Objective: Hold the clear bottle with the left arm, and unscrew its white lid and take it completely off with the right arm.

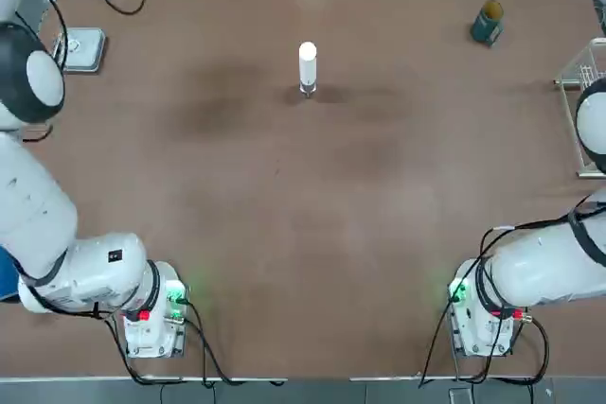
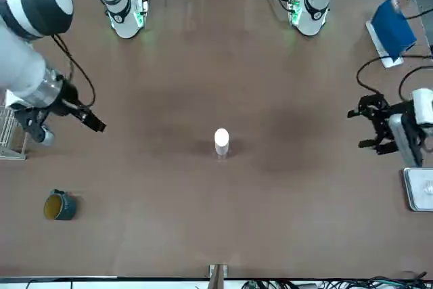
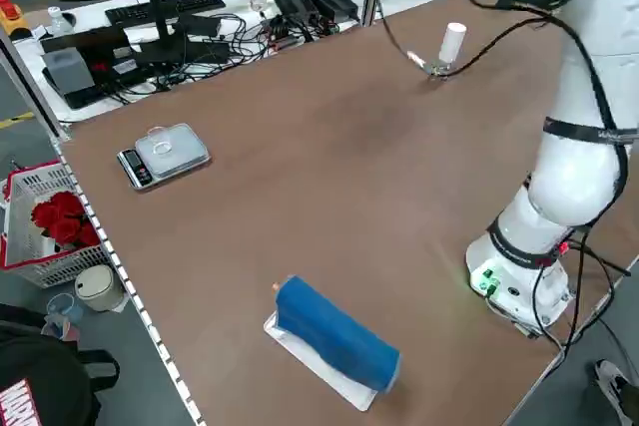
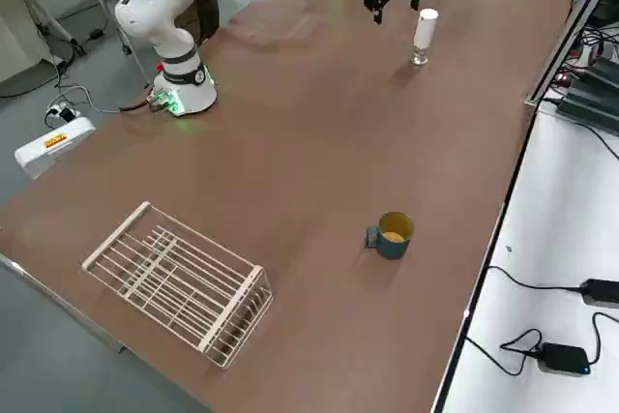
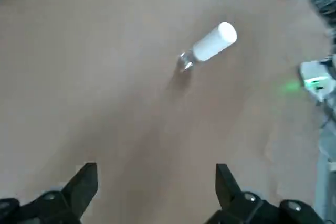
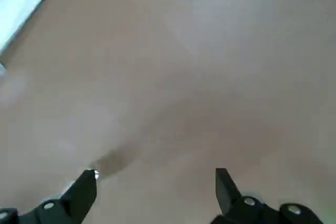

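Clear bottle (image 1: 307,90): stands upright on the desk (image 1: 284,215), long axis vertical, only a short glassy base showing under the cap; roughly midway between the left and right edges, nearer the far edge than the robot bases.
White lid (image 1: 307,63): seated on top of the bottle, rounded end pointing straight up, covering most of its length.
Left tool (image 2: 379,126): hovers near the desk's left edge, well apart from the bottle, fingers spread wide with nothing between them; the left wrist view shows the bottle (image 5: 185,61) and lid (image 5: 214,42) farther off.
Right tool (image 2: 64,114): hangs near the right edge, well apart from the bottle; in the right wrist view its fingers (image 6: 84,192) stand wide apart over bare desk, gripping nothing.
Teal mug (image 1: 488,23): far right corner area.
Wire rack (image 4: 179,282): at the right edge.
Scale (image 1: 80,49): far left corner.
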